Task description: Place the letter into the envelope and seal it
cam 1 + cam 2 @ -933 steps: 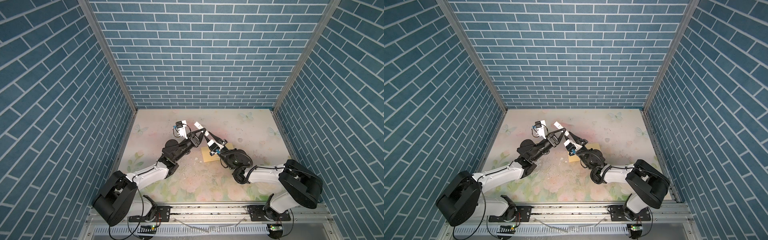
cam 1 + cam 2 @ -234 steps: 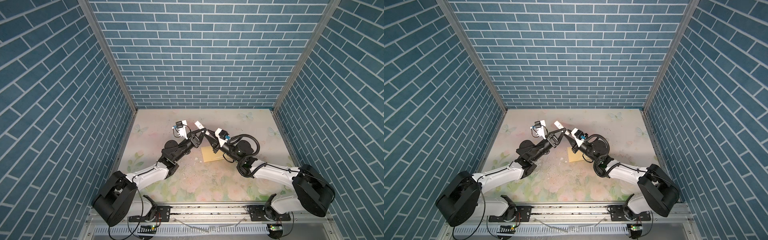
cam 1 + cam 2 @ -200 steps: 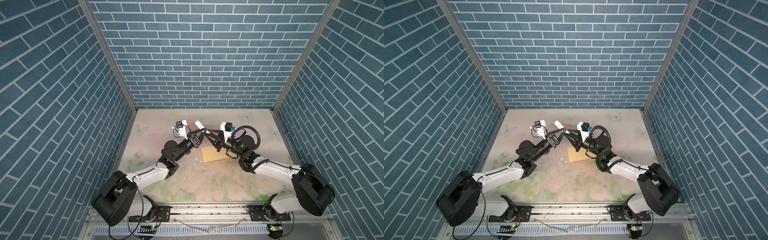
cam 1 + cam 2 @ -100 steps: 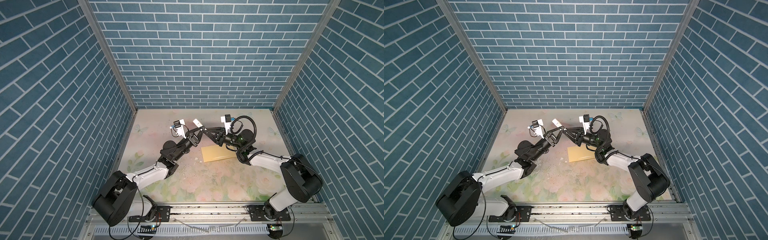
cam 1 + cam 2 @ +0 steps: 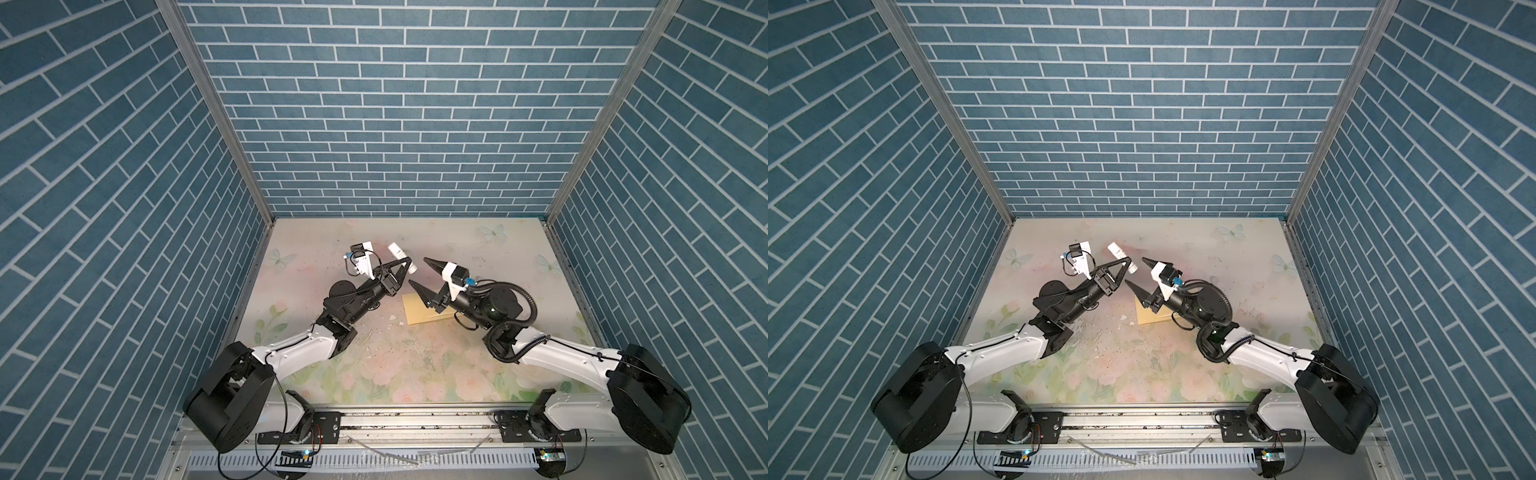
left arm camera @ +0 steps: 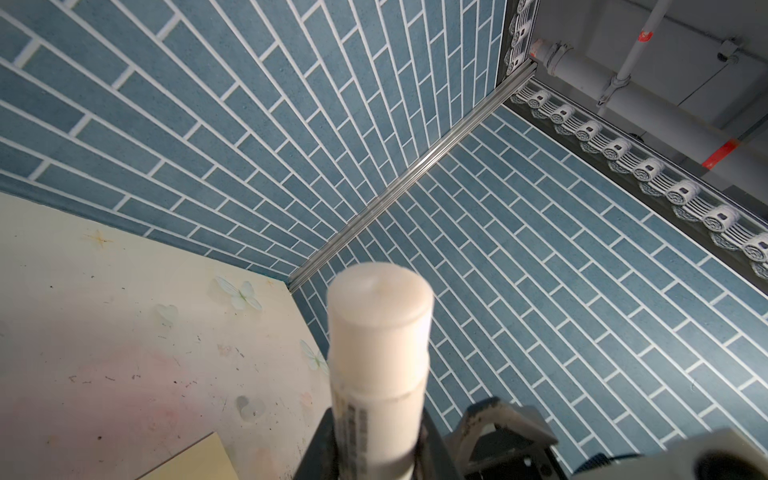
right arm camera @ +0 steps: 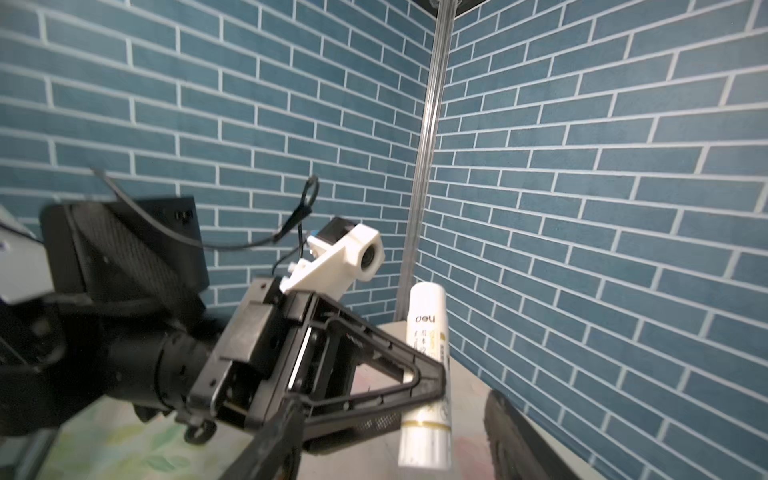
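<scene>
Sealing seemed in hand: the left tool (image 5: 409,262) pinched the glue stick (image 5: 397,251); the right tool (image 5: 417,271), spread wide, probably had to uncap it next.

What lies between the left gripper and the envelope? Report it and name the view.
In both top views, one finger of the open right gripper crosses the gap between the left gripper and the envelope; otherwise bare table.

1. On the white glue stick (image 7: 428,328) clamped in my left claw (image 7: 434,380), I read the dark brand mark "deli".
2. Below it run small printed lines, too fine to read.
3. My left wrist view shows dark side print, blurred.
</scene>
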### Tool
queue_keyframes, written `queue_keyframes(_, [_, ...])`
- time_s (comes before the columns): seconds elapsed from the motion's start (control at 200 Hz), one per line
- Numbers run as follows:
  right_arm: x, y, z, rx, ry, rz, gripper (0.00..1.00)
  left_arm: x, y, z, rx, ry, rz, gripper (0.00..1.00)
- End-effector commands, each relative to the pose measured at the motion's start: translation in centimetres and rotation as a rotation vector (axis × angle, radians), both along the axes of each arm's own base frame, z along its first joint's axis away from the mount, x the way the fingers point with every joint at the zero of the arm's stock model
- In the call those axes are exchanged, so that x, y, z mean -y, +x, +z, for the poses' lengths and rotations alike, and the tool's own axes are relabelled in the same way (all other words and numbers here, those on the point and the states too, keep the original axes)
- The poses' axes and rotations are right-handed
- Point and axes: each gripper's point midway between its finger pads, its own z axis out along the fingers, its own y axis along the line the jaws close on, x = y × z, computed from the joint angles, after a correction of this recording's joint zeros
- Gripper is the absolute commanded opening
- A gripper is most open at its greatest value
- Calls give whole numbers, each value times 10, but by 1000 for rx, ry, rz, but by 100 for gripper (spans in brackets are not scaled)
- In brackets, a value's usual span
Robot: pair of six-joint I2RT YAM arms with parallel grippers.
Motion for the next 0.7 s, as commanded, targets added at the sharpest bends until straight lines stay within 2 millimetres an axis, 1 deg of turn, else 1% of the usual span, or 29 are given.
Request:
queue_keyframes(0.0, [8,16,-9,219,-127,-216,66,-1,-3,4,17,-6,-4,0])
queue_keyframes(0.1, [3,19,-11,260,-133,-268,59,-1,-4,4,15,-6,-4,0])
queue_keyframes(0.23, [3,23,-3,288,-85,-332,47,0,-4,4,16,-5,-6,0])
queue_keyframes(0.5, [-7,24,0,290,-76,-339,43,0,-3,3,13,-5,-6,0])
queue_keyframes(0.545, [-8,24,1,289,-71,-338,40,0,-3,2,12,-4,-6,0])
queue_keyframes(0.6, [-9,25,0,286,-73,-338,34,0,-3,3,14,-7,-7,0])
queue_keyframes(0.695, [-11,26,-1,282,-73,-340,31,0,-3,3,12,-7,-8,0])
